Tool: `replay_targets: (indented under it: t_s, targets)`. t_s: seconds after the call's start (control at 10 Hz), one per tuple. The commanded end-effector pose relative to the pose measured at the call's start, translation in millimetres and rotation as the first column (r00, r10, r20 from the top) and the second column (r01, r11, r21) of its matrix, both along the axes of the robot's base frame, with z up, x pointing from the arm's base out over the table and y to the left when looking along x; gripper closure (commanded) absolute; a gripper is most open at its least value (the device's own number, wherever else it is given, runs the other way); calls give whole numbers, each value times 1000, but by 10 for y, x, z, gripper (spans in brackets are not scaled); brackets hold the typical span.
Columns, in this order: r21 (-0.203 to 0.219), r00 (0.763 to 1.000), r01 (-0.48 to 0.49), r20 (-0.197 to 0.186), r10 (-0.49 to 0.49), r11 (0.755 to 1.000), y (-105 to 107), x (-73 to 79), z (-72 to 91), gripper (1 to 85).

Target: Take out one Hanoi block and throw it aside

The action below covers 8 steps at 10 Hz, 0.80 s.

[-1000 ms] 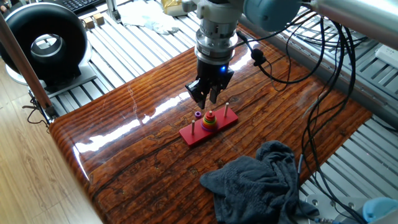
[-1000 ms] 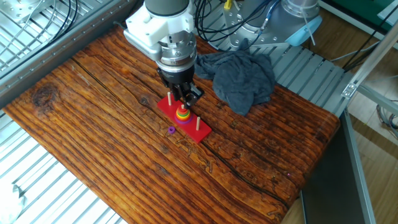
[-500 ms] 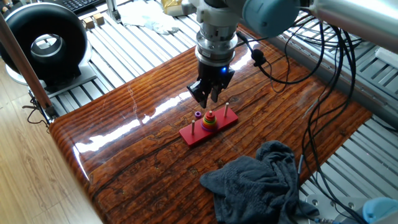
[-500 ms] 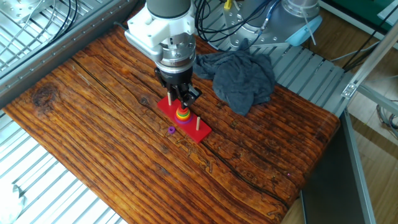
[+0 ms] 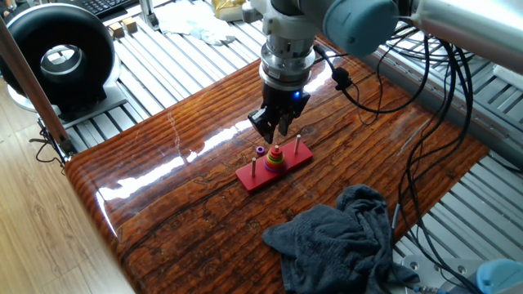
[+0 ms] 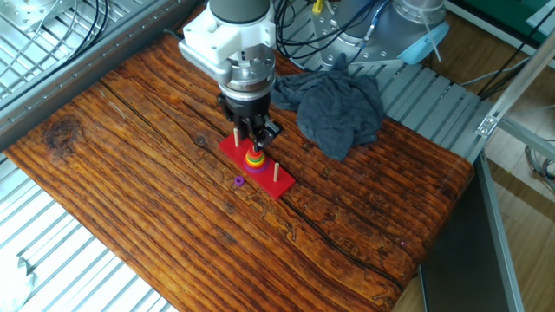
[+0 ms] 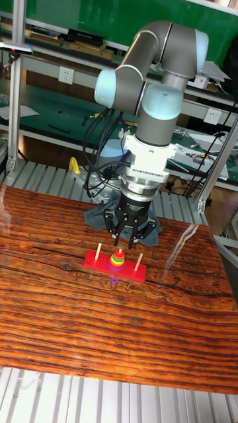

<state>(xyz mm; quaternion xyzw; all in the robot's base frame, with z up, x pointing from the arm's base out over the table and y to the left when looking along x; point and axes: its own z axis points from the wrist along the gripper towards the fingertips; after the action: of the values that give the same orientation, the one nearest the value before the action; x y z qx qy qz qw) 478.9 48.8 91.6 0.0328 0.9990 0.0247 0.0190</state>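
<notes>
The Hanoi block [image 5: 275, 150], a tiny red-pink ring, tops the coloured ring stack [image 6: 254, 159] on the middle peg of a red base [image 5: 252, 177]. In the tall fixed view the block [image 7: 117, 252] shows as the stack's tip. My gripper [image 5: 278, 129] hangs open just above the stack, with its dark fingers spread to either side of the peg top and nothing between them. A small purple ring [image 6: 238, 181] lies loose on the wooden table beside the base. The two outer pegs are bare.
A crumpled grey cloth [image 5: 343, 237] lies on the table near the base, toward the arm's side [image 6: 334, 104]. A black round device [image 5: 61, 57] stands off the table's corner. Cables [image 5: 425, 122] hang from the arm. Metal slats surround the table [image 6: 104, 130].
The gripper has shifted slightly sideways, coming more squarely over the ring stack. The rings and the base have not moved.
</notes>
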Motion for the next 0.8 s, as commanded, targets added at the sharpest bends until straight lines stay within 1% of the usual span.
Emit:
replay_targets:
  t_s: [0.0,0.4,0.7]
  targets:
    - [17,1000,2,14,-3,1000,37,-15,-13,473]
    - [15,999,-6,42,5,1000,27,26,-80,473]
    - [11,999,-13,50,12,1000,10,42,-108,473]
